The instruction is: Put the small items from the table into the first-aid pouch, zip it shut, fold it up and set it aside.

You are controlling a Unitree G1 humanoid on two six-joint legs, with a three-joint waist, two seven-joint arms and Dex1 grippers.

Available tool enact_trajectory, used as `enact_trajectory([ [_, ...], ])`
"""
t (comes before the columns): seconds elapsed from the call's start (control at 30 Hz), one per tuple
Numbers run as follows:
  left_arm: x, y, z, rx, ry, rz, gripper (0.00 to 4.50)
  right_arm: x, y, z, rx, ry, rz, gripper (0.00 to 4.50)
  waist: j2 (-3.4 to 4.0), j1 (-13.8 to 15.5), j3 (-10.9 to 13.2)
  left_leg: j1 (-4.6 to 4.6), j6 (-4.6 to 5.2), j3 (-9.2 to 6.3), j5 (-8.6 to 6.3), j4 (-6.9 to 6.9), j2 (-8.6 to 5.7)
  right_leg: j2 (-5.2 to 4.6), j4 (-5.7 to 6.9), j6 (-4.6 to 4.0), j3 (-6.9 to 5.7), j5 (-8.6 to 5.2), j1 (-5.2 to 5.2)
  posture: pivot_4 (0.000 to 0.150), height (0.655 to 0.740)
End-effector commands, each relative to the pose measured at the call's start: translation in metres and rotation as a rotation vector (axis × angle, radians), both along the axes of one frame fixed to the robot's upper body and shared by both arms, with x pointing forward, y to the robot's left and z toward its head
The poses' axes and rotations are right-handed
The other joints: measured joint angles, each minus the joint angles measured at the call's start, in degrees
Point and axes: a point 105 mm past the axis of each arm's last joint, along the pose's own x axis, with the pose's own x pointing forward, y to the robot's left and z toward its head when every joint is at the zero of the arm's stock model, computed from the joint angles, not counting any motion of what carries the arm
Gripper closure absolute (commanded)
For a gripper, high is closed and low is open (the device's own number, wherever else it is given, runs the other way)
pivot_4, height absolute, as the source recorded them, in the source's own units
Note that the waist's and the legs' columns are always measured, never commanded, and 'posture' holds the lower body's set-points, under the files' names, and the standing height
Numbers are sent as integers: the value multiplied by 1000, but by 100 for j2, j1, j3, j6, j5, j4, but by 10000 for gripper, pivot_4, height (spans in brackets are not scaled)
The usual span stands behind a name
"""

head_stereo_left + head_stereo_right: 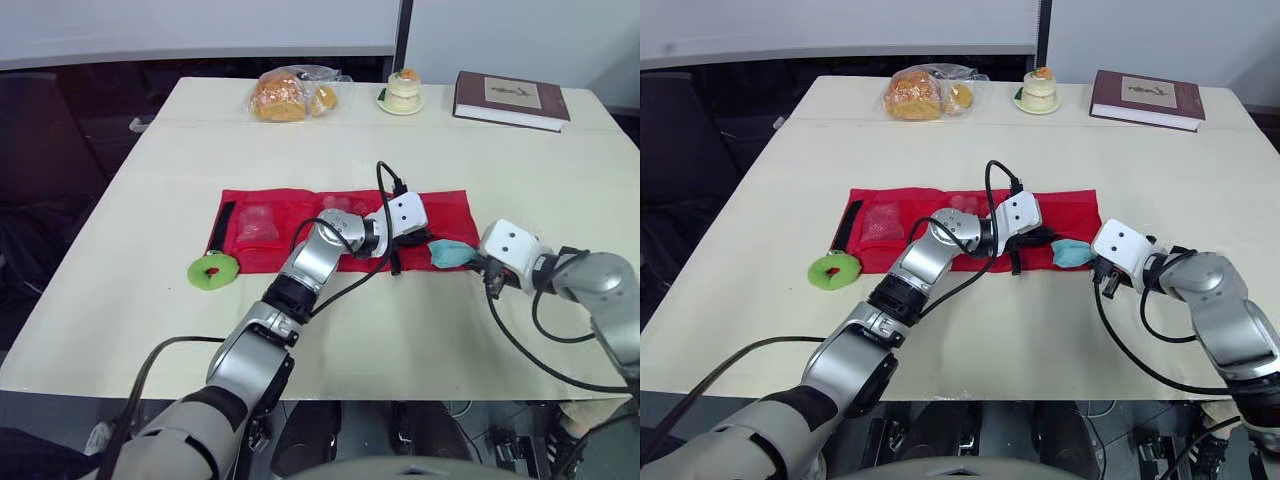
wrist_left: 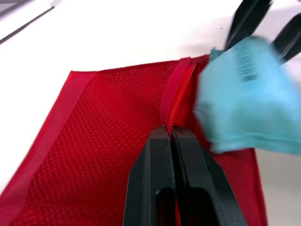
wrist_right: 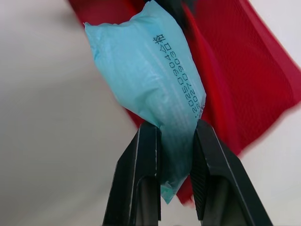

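- Left gripper [image 2: 168,134]: fingers pinched together on the zipper seam [image 2: 175,96] of the red mesh pouch [image 1: 280,225], no gap between them.
- Right gripper [image 3: 174,129]: narrow, clamped on the lower end of a teal packet [image 3: 150,70] with printed date digits.
- Teal packet sits at the pouch's near edge towards its right end, just beside the left gripper's fingers, overlapping the mesh.
- Pouch lies opened flat across mid-table [image 1: 150,200], with a black strip [image 1: 222,228] at its left end.
- Green round item [image 1: 213,271] with a red centre lies on the table, at the pouch's near left corner.
- Far edge: bagged bread [image 1: 285,95], small cake [image 1: 403,90], dark red book [image 1: 510,98].
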Motion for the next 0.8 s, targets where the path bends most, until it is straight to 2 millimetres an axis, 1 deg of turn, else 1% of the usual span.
enact_trajectory([
  [0.03,-9,-13,17,-50,-33,-47,45000,13,-1,12,-23,-88,-118,42220,0,-18,0,0,0,0,0,-1,0,1,2,0,0,0,-2,1500,7289],
  [0.1,-12,-15,17,-52,-28,-55,45000,15,0,10,-48,-97,-151,42220,0,-22,0,0,0,-2,0,-2,1,4,2,0,-3,0,-2,1500,7289],
  [0.17,-16,-19,17,-56,-20,-67,45000,17,6,7,-33,-93,-187,42220,0,-23,0,0,0,-3,0,-2,2,5,2,0,-3,0,-3,1500,7289],
  [0.23,-19,-22,15,-56,-16,-75,45000,21,14,8,-8,-101,-231,42220,0,-23,0,0,0,-3,0,-2,2,6,2,0,-4,0,-2,1500,7289],
  [0.3,-22,-25,14,-56,-9,-87,45000,23,22,10,71,-79,-295,42220,0,-28,0,1,0,-2,0,-2,3,6,4,0,-3,0,-2,1500,7289],
  [0.4,-24,-25,10,-52,-1,-89,45000,28,26,13,128,-66,-384,42220,0,-17,-1,1,0,-4,0,-2,4,7,4,0,-4,0,-3,1500,7289],
  [0.47,-25,-25,8,-50,3,-89,45000,29,36,16,222,-30,-430,42220,1,-23,-1,-1,0,-5,0,-2,3,6,3,0,-5,0,-2,1500,7289],
  [0.57,-25,-25,7,-48,3,-89,45000,29,47,20,319,5,-448,42220,1,-25,-1,-2,1,-5,0,-3,3,6,3,0,-6,0,-3,1500,7289],
  [0.63,-23,-25,7,-49,7,-82,45000,27,50,22,323,4,-438,42220,2,-25,-1,-1,1,-5,0,-3,2,6,4,0,-5,0,-3,1500,7289],
  [0.7,-21,-23,5,-47,9,-73,45000,24,50,22,310,8,-423,32143,2,-24,-1,-1,1,-6,-1,-3,2,6,4,0,-6,0,-3,1500,7289],
  [0.73,-20,-22,5,-46,10,-68,45000,23,49,21,309,10,-419,29816,2,-25,-1,-1,1,-6,-1,-3,2,6,4,0,-6,0,-3,1500,7289],
  [0.8,-16,-20,5,-43,9,-56,45000,18,49,21,308,16,-399,21022,2,-25,-1,-1,2,-6,-1,-4,1,6,4,0,-6,0,-3,1500,7289],
])
